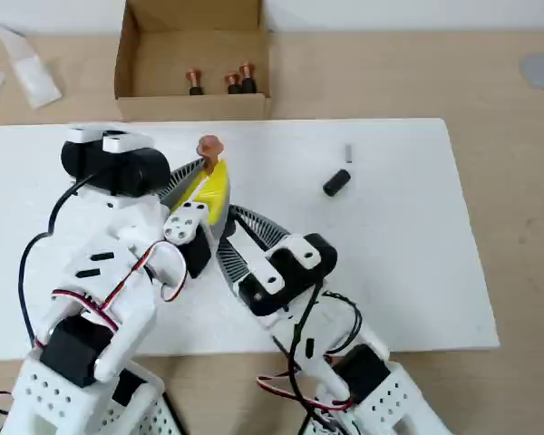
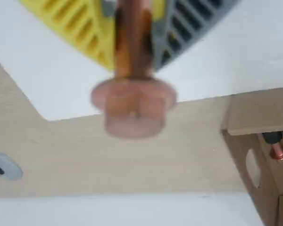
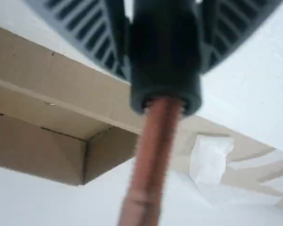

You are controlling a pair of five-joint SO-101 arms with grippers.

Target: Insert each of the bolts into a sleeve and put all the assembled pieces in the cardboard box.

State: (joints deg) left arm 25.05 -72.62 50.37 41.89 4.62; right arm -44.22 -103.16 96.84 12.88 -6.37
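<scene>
Yellow-and-grey left gripper (image 2: 132,59) clamps a copper bolt (image 2: 133,106) by its shank, head out past the fingertips. We see the right gripper (image 3: 165,42) closed on a black sleeve (image 3: 165,75), a copper shaft (image 3: 151,155) sticking out of it. Farther off, a loose sleeve (image 1: 336,182) lies on the white board (image 1: 417,272); three assembled pieces (image 1: 233,83) sit in the cardboard box (image 1: 130,54).

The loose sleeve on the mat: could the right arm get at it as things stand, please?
Probably not yet: the right gripper is shut on another sleeve with a bolt in it. Otherwise the way looks free, as the loose sleeve lies on bare mat.
</scene>
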